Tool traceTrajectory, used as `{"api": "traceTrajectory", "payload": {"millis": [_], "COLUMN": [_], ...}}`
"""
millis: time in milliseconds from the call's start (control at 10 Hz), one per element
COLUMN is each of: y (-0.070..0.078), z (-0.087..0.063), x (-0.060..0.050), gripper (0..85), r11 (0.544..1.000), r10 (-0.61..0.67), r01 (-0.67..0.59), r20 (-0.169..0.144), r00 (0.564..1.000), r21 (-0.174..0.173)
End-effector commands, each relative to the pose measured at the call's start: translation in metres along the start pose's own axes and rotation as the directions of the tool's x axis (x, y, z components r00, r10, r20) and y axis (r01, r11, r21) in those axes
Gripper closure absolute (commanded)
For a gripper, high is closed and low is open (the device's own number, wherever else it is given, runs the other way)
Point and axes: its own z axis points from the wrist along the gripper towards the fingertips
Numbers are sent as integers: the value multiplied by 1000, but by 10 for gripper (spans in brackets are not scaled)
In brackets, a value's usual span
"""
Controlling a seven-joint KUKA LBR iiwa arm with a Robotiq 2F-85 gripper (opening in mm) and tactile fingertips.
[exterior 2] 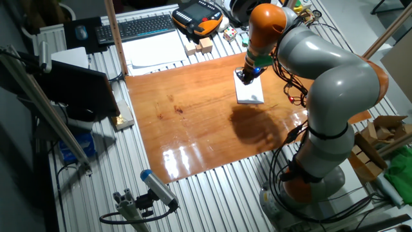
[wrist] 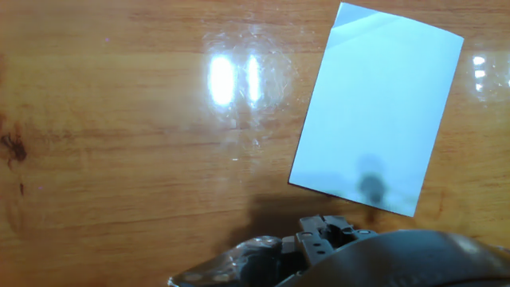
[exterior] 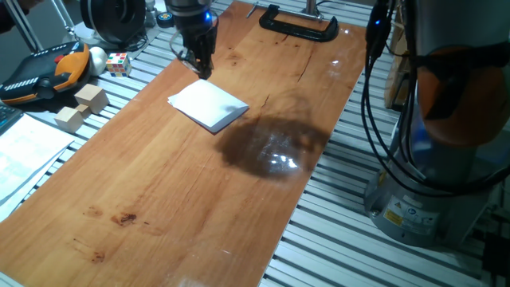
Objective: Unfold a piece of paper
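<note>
Off the left edge of the wooden surface (exterior: 159,183), on the slatted metal, sit printed sheets (exterior: 24,147), three tan wooden blocks (exterior: 80,108), a colour cube (exterior: 118,63) and an orange-and-black pendant (exterior: 44,72). None of them reaches onto the wood.

Onto the board itself: the near left stretch is bare grain, a wide run of open wood from the front edge up toward the middle. Then comes the piece of paper (exterior: 209,106), lying flat and folded, toward the far end of the surface and nearer the left long edge than the right. Its corners sit skewed to the board's edges. In the hand view the sheet (wrist: 377,119) shows all four borders clean against the wood, with bare grain on every side.

The claw (exterior: 199,68) hangs well above the paper's far corner, the arm (exterior 2: 302,58) reaching over from the right side. How wide its fingers stand cannot be told from any view.

Right of the paper a dark shadow lies on the wood, then open board to the right edge. A black clamp (exterior: 299,26) grips the far end.
</note>
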Motion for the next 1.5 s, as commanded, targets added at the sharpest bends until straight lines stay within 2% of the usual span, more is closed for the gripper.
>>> {"api": "traceTrajectory", "payload": {"millis": [0,100,200,300,400,500,700,800,1000,1400], "y": [0,0,-1,-4,-7,-9,-10,-10,-9,-7], "z": [1,1,4,8,13,24,36,43,53,56], "x": [-1,-2,-5,-7,-12,-22,-36,-41,-51,-53], "gripper": [830,830,830,830,830,830,830,830,830,830], "r11": [1000,999,999,999,999,996,991,987,975,939], "r10": [13,33,36,40,46,83,133,159,223,344], "r01": [-13,-32,-36,-40,-46,-83,-133,-159,-222,-345], "r20": [-3,5,-1,4,13,-3,3,20,30,39], "r00": [1000,999,999,999,999,997,991,987,974,938], "r21": [-9,-9,-9,-26,-20,-32,-26,-16,-9,13]}}
